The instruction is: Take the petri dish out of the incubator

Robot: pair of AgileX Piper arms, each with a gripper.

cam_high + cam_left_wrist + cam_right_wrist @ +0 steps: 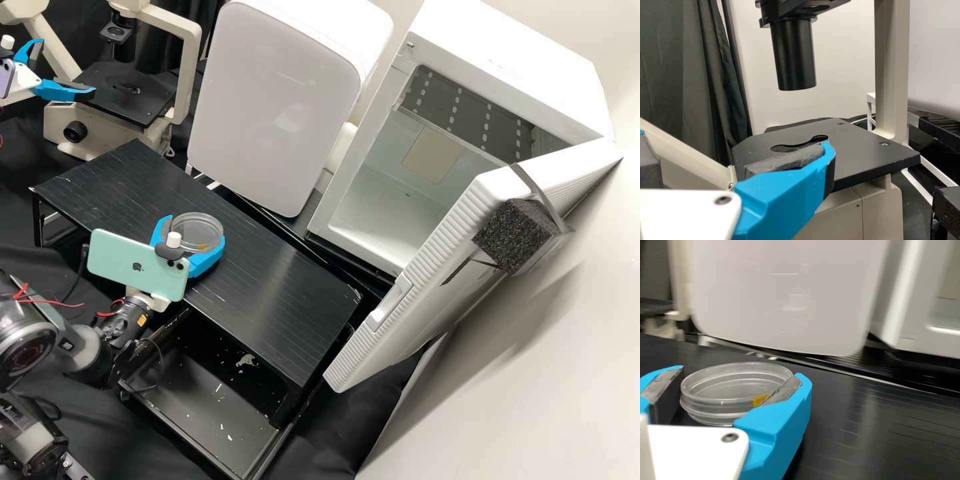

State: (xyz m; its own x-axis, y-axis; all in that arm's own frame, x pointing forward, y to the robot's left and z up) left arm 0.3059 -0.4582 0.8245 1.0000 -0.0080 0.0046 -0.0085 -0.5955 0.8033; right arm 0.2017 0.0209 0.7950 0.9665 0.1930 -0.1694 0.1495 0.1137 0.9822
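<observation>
The clear round petri dish [197, 228] is over the black slatted stand, between the blue fingers of my right gripper [195, 230]. Up close in the right wrist view, my right gripper [741, 374] is shut on the dish [735, 385], which has a small yellow mark on its side. The white incubator [510, 67] stands at the back right with its door [427, 273] swung open. At the far left, my left gripper [67, 68] stands open beside the microscope; in the left wrist view this gripper [737, 150] has nothing between its fingers.
The microscope stage [120, 93] is at the upper left. A closed white appliance [267, 100] stands left of the incubator. Below the stand's top [280, 287] lies a dark tray [220, 407]. A black foam block [513, 233] is fixed to the door.
</observation>
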